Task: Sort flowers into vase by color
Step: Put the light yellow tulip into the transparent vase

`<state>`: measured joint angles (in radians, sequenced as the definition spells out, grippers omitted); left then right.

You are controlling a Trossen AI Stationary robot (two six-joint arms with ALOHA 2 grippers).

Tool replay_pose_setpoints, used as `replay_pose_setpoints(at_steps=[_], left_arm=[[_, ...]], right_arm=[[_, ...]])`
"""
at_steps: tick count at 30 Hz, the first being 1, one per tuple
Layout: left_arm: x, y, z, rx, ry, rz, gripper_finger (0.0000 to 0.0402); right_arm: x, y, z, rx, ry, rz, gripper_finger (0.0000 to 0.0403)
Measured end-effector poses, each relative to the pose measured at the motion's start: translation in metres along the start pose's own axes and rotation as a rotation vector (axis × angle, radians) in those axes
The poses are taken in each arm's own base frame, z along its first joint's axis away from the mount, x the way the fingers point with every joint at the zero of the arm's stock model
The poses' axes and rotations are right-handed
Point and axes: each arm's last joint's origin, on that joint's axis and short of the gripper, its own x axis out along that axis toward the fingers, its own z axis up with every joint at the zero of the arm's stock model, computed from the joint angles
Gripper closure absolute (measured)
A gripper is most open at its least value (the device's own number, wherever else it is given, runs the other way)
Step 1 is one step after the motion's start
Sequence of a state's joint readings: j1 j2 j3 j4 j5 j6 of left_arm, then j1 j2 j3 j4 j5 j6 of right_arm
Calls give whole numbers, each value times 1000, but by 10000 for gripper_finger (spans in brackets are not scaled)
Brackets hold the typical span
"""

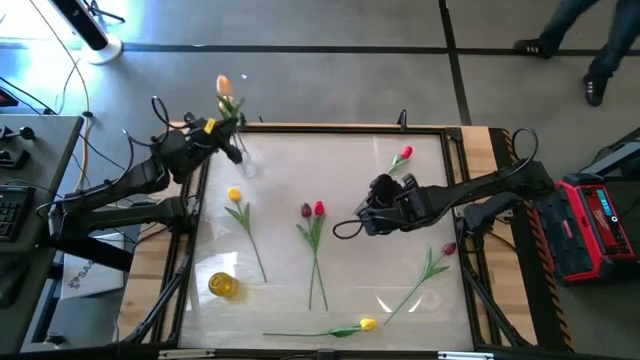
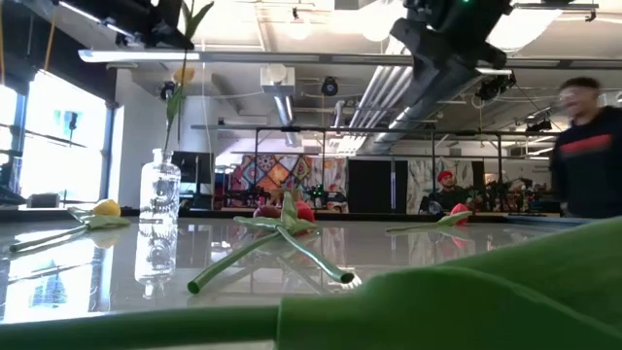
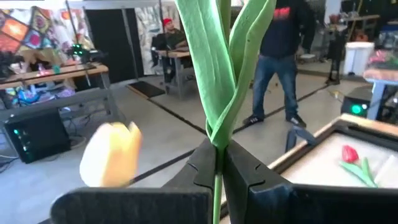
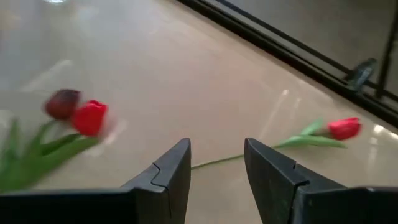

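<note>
My left gripper (image 1: 212, 128) is raised over the table's far left corner, shut on a peach tulip (image 1: 223, 86). Its stem runs down to the mouth of a clear glass vase (image 2: 160, 194). My right gripper (image 4: 216, 163) is open and hovers right of centre (image 1: 368, 215), touching nothing. Ahead of it lies a red tulip (image 4: 344, 128), whose stem passes in front of its fingertips. A red and a maroon tulip (image 1: 312, 210) lie side by side mid-table. A yellow tulip (image 1: 234, 196), a maroon tulip (image 1: 448, 249) and another yellow one (image 1: 367, 324) also lie flat. My left gripper pinches the peach tulip's stem (image 3: 216, 186) between its two fingers (image 3: 249, 177), just below where the green leaves (image 3: 211, 68) branch off. The tulip is lifted and stands roughly upright, its stem hanging below the fingers to the vase mouth (image 2: 164, 154). Its head (image 3: 111, 155) points up.
A small yellow round object (image 1: 222, 285) stands near the table's left edge. A raised wooden frame (image 1: 480, 140) borders the glossy white table. A red case (image 1: 590, 225) sits off to the right. People stand and sit in the room beyond (image 2: 588, 146).
</note>
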<state>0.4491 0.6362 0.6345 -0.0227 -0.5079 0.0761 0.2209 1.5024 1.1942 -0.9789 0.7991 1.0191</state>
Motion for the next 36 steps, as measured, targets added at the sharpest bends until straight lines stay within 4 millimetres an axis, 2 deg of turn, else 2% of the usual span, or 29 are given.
replay_pose_setpoints(at_steps=[4, 15, 28, 36], left_arm=[[-1, 5, 6, -25, 24, 22, 401], [3, 13, -9, -63, 152, 95, 401], [11, 17, -14, -79, 188, 144, 401], [24, 13, -25, -138, 262, 183, 354]], right_arm=[[3, -6, 0, 2, 16, -45, 263], [4, -8, 0, -12, 15, -67, 263], [4, -8, 0, -12, 10, -67, 263], [7, -4, -3, -9, 15, -79, 263]])
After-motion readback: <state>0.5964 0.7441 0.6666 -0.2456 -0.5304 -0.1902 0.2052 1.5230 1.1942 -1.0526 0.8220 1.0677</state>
